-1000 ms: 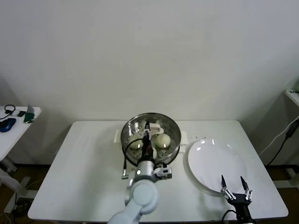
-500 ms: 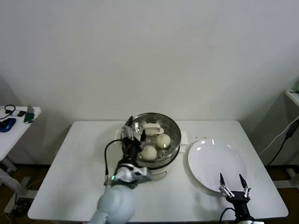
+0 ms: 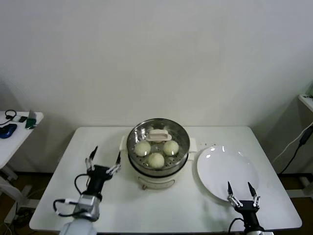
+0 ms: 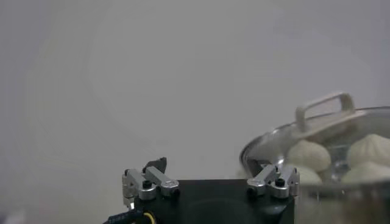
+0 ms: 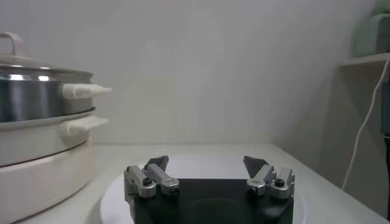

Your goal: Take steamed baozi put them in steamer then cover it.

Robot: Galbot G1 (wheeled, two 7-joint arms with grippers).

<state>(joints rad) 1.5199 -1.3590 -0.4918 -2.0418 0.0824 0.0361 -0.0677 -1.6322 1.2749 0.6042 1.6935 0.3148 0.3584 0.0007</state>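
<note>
From the head view, the left end effector [image 3: 103,161] is held high over the white surface [image 3: 63,191], its two fingers spread wide and holding nothing; the steamer [image 3: 158,155] stands just off to its right and a little farther from the robot, apart from it. The cover [image 3: 157,141] sits on the steamer's rim, its cream handle at the centre, and three steamed baozi [image 3: 155,159] show through the glass; a fourth cannot be made out under the handle. The right end effector [image 3: 241,195] waits at the near edge of the white plate [image 3: 227,171], fingers also apart and empty, with the steamer well off to its left. From the left wrist view, the left end effector [image 4: 210,180] shows both fingertips parted with bare surface between them, and beyond it the lidded steamer [image 4: 320,182] with buns visible under the cover's handle [image 4: 325,112]. From the right wrist view, the right end effector [image 5: 208,176] is likewise open and empty above the plate [image 5: 201,167], the steamer [image 5: 42,91] off to one side with its lid on. Judging by this, loading and covering look complete; what seems left is drawing both arms clear, at most checking that the cover sits flush.
</note>
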